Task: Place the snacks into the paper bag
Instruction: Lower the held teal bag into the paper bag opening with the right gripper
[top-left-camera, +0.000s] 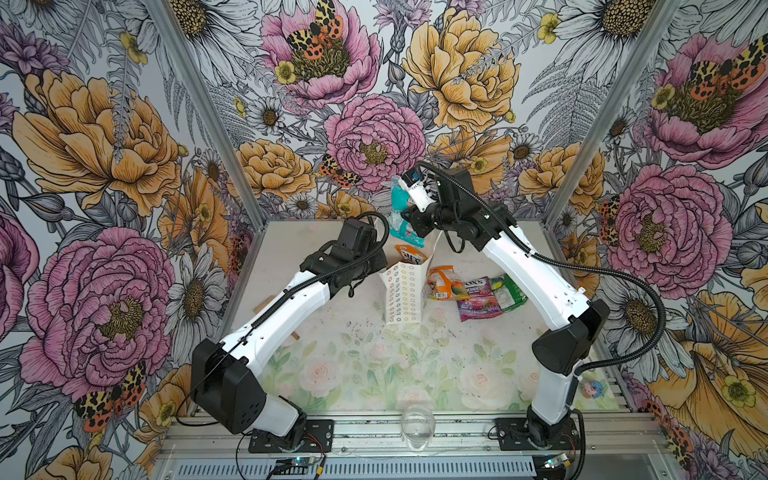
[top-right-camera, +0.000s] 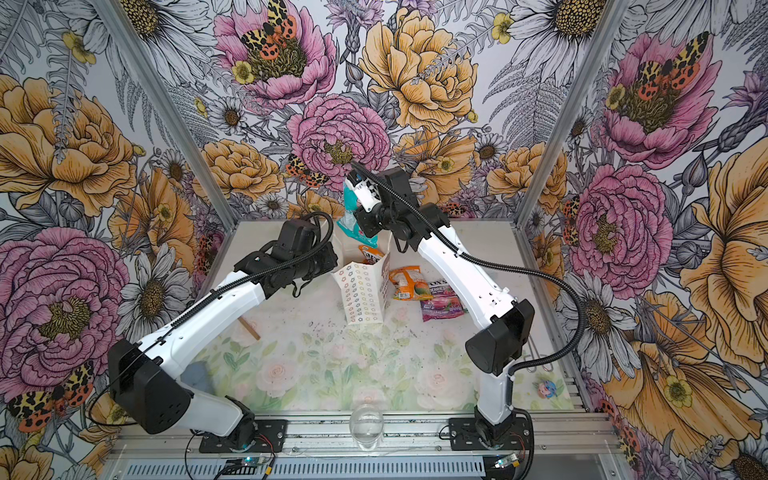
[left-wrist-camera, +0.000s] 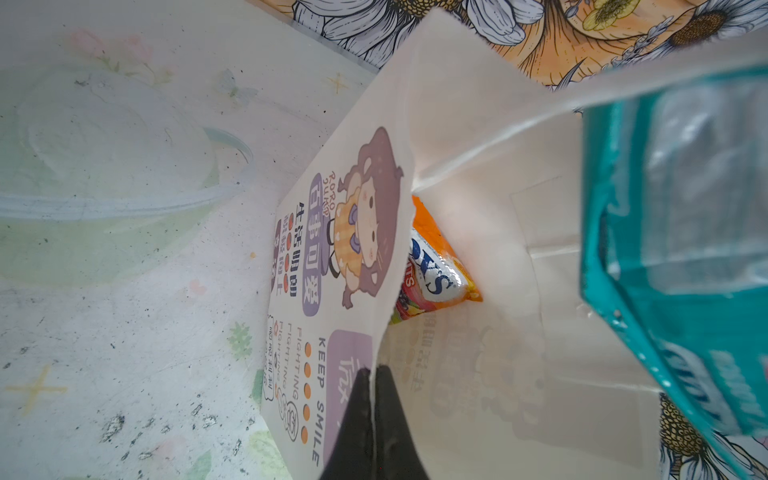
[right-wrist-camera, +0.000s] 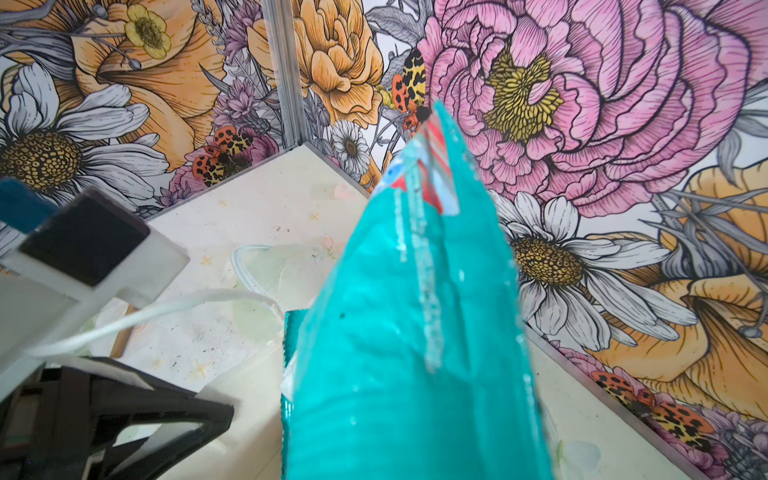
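1. Teal packet (right-wrist-camera: 415, 332) fills the right wrist view. It dangles by its middle from the right gripper (top-left-camera: 409, 189), whose jaws are drawn in narrow on it, though the pinch itself is hidden behind the foil.
2. It hangs lengthwise with its lower end at the mouth of the paper bag (top-left-camera: 403, 295), and I cannot tell whether it has crossed the rim. Held this way, the slim end should go in first rather than catch on the paper.
3. Left gripper (left-wrist-camera: 372, 374) is clamped tight on the rim of the bag's cartoon-printed wall, one finger inside and one outside. I judge this keeps the bag upright and the mouth pulled wide for the other arm.
4. That bag stands toward the back of the table (top-left-camera: 332, 332), between the two arms.
5. An orange packet (left-wrist-camera: 436, 270) already lies inside, propped against the gripped wall.
6. Three snacks lie on the table just right of the bag — a second orange packet (top-left-camera: 444, 284), a purple packet (top-left-camera: 478, 299) and a green packet (top-left-camera: 507, 293), overlapping in a row. They lie on the right arm's side, which suits its fetching role.
7. One cord handle (right-wrist-camera: 166, 307) loops near the opening — a possible snag as the packet goes down.
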